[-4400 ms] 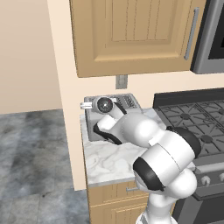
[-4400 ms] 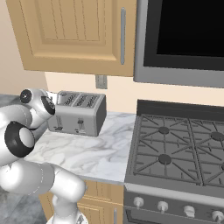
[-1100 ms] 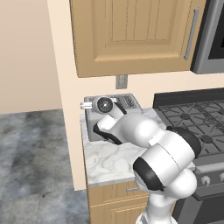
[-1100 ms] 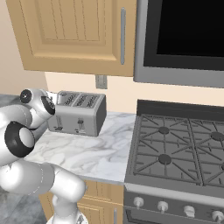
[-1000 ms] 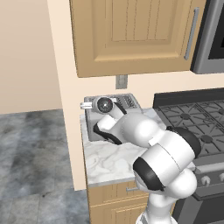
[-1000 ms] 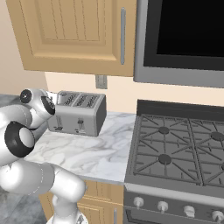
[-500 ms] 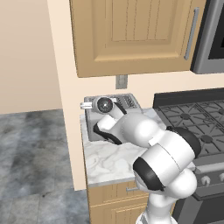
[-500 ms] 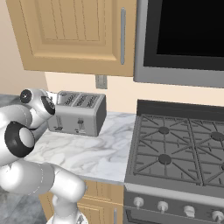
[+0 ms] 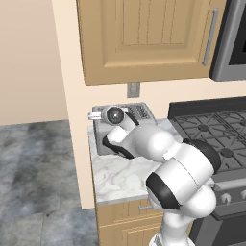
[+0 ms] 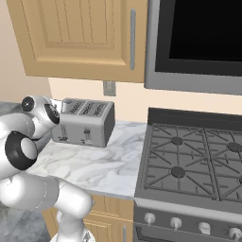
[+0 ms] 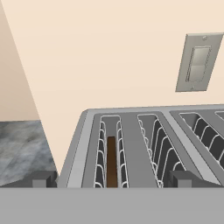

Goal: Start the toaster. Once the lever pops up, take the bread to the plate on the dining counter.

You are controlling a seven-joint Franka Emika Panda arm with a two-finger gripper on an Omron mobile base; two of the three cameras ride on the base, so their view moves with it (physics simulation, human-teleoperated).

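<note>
Bread point(image 11: 111, 161) is sitting edge-up deep in the leftmost slot of the toaster point(image 11: 148, 148), lower centre of hand view, its long axis running bottom-to-top of that frame, i.e. along the slot and away from the cam. Gripper point(image 11: 112, 179) is hovering just above/in front of the toaster top w/ its two dark tips spread wide apart at lower left and lower right of hand view, nothing between them but the slots; bread lying roughly on the midline between tips, straight ahead and below. In left base view the hand is sitting at centre-left of frame over the toaster point(image 9: 122, 127), arm curling in from lower right. In right base view the toaster point(image 10: 85, 122) is standing left of centre on the marble worktop point(image 10: 90, 163), front face w/ levers facing the cam; lever height looking near the bottom of the face but too small to call. Judgement: next move prob. lowering to close the tips on the slice's broad faces; tip line is already crossing the slot, not along it. Plate and dining counter not pointed.
</note>
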